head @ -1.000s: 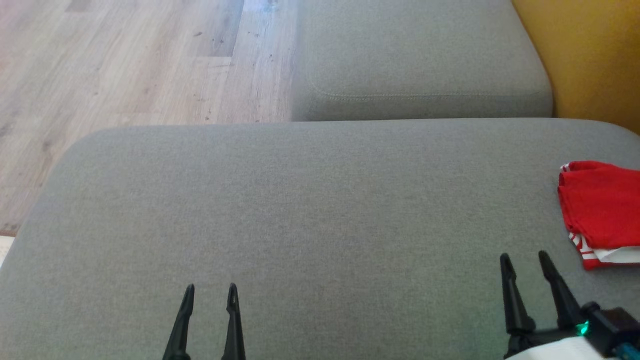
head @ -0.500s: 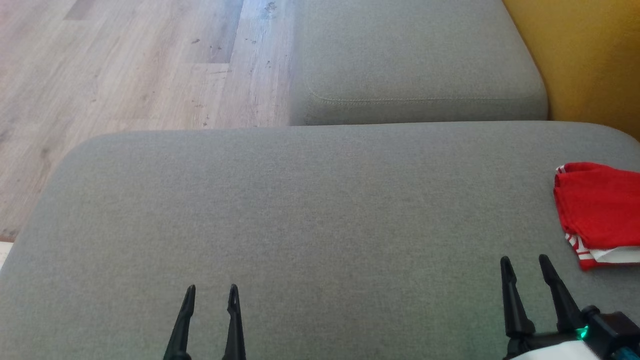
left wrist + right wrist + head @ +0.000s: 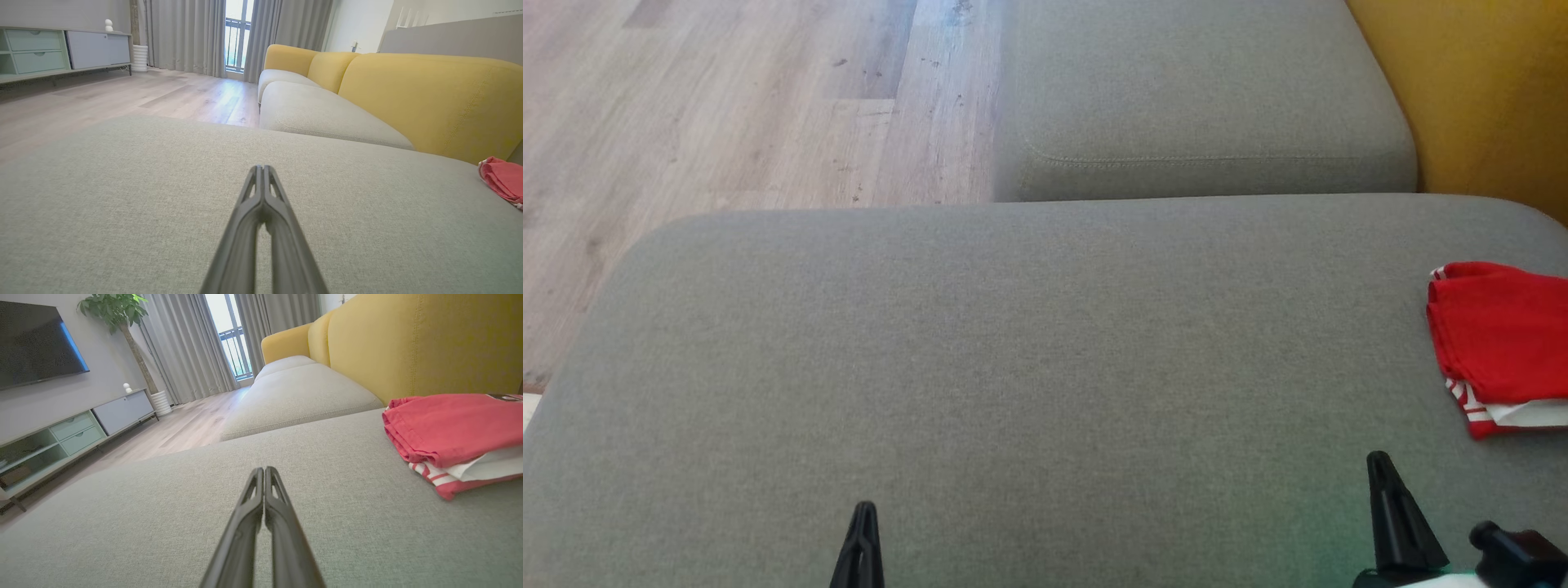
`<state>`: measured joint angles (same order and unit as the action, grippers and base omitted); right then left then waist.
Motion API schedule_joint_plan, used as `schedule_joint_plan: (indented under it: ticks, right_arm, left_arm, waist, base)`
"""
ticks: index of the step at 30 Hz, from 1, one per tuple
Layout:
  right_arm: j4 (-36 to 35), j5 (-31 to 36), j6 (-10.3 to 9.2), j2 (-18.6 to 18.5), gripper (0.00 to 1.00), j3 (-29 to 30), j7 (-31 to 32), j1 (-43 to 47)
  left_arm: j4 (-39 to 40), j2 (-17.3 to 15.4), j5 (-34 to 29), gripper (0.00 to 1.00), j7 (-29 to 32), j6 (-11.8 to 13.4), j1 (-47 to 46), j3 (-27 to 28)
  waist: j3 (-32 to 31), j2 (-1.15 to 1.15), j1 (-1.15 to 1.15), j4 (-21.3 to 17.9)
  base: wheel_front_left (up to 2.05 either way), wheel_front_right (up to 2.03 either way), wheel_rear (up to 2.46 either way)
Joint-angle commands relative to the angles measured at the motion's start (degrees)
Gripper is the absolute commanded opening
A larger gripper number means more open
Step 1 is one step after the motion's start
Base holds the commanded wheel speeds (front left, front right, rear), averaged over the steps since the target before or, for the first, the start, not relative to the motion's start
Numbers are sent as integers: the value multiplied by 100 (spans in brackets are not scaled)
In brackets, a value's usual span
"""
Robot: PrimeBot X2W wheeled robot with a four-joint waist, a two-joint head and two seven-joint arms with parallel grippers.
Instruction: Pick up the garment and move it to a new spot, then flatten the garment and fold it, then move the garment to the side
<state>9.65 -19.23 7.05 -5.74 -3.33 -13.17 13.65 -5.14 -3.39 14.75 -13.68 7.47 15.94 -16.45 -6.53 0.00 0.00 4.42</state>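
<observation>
A: Where is the red garment (image 3: 1499,335)?
B: It lies folded on the grey seat (image 3: 1013,343), far over on the robot's right, near the yellow back (image 3: 1486,82). Nothing is touching it

A: And the two grippers?
B: The left gripper (image 3: 864,510) is squeezed tight with nothing in it. The right gripper (image 3: 1379,459) is squeezed tight as well, and empty. Both sit low over the seat. The right one is near the garment but apart from it

A: What could go wrong now?
B: I think the fold could come undone. A white bit and a stripy bit poke out at the bottom of the pile, so it looks loose. If the right arm swings out to its side, the pointy tip could hook the cloth and drag it open. The tips could also dig into the soft seat if an arm dips down. And the head view cuts off part of the garment, so I cannot tell how close it is to the far side of the seat

A: Are there any boxes or pots?
B: Far off there is a long cabinet (image 3: 118,408). Its drawers (image 3: 77,433) are closed, so I cannot tell what is inside. One open shelf (image 3: 24,455) has something in it, too blurry to name. A white pot (image 3: 162,403) beside the cabinet holds a tall green plant (image 3: 118,310). None of them has the garment in it
</observation>
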Motion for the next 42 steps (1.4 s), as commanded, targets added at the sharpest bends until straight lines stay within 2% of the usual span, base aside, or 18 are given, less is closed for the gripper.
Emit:
schedule_joint_plan:
  ticks: [1, 42]
  right_arm:
    - [-162, -173, 4, -1, 0, 42, 35, -232]
    - [47, -2733, 18, 35, 0, 283, 638, -839]
  left_arm:
    - [156, -35, 178, 0, 22, -50, -254, 109]
    - [-238, -134, 2970, 0, 577, -568, -947, 692]
  waist:
    - [9, 0, 0, -6]
    - [240, 0, 0, -158]
  base:
    - [0, 0, 0]
    - [0, 0, 0]
